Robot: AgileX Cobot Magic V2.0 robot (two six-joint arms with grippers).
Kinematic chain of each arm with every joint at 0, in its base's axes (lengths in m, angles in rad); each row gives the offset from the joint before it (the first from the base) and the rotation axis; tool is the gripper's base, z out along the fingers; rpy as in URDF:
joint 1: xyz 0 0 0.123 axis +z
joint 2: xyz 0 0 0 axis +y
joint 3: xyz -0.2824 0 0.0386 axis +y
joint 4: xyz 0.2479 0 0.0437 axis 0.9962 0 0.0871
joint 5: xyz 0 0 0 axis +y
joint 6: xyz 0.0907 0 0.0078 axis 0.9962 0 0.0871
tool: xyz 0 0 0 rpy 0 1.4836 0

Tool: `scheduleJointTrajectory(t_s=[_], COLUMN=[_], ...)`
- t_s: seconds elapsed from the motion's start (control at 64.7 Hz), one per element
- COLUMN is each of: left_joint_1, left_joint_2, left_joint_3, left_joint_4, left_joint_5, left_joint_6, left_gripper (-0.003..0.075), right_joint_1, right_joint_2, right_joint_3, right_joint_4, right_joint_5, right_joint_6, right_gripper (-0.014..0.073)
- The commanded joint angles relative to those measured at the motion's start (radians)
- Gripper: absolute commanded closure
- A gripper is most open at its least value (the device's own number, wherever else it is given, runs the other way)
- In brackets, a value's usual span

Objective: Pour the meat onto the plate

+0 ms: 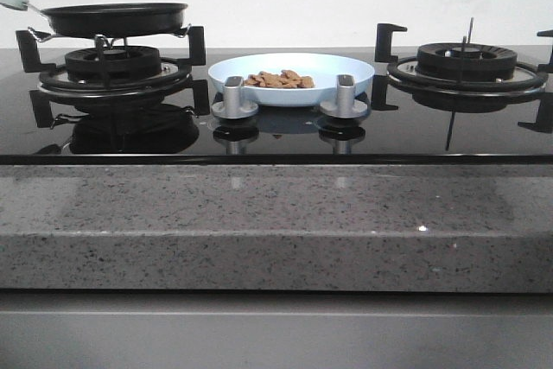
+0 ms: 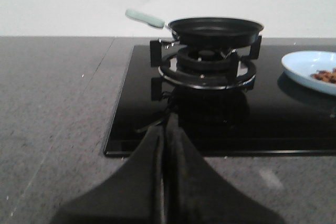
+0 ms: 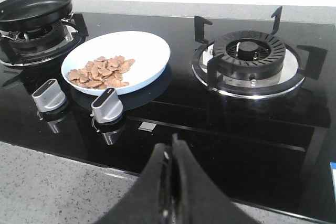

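black glass hob [image 1: 276, 131] on grey counter [image 1: 276, 222]: meat [image 1: 279, 80] heaped on plate [image 1: 346, 71] between burners, pan [image 1: 115, 17] far left; left gripper [image 2: 164, 129] and right gripper [image 3: 172, 148] both clenched, empty.

I see a black frying pan [image 1: 115, 17] with a pale green handle [image 2: 145, 18] sitting on the left burner [image 1: 113, 65]. The right burner [image 1: 467, 60] is bare. Two silver knobs [image 1: 234, 97] stand on the black glass hob [image 1: 415, 131], set in a speckled grey counter [image 1: 276, 226].

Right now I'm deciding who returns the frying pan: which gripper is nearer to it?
Left. The left gripper faces the frying pan across its burner; the right gripper sits beyond the plate, farther away.
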Motion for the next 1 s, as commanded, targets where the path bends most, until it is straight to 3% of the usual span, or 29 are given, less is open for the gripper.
scheduleJointTrajectory(t_s=[0.0, 0.108, 0.232, 0.989], left_joint_1=[0.033, 0.053, 0.053, 0.053], left_joint_2=[-0.013, -0.021, -0.021, -0.018], left_joint_3=[0.02, 0.061, 0.12, 0.116], left_joint_4=[0.003, 0.007, -0.017, -0.03], left_joint_5=[-0.096, -0.118, -0.233, -0.213], left_joint_6=[-0.011, -0.011, -0.011, -0.011], left_gripper=[0.0741, 0.0741, 0.0741, 0.0741], right_joint_1=[0.003, 0.003, 0.003, 0.003], right_joint_2=[0.002, 0.002, 0.002, 0.002], right_joint_3=[-0.027, -0.027, -0.027, -0.027], right_joint_4=[-0.001, -0.001, -0.001, -0.001], right_joint_5=[-0.076, -0.076, -0.076, -0.075], right_joint_6=[-0.01, -0.01, -0.01, -0.01], right_gripper=[0.0656, 0.0656, 0.0656, 0.0656])
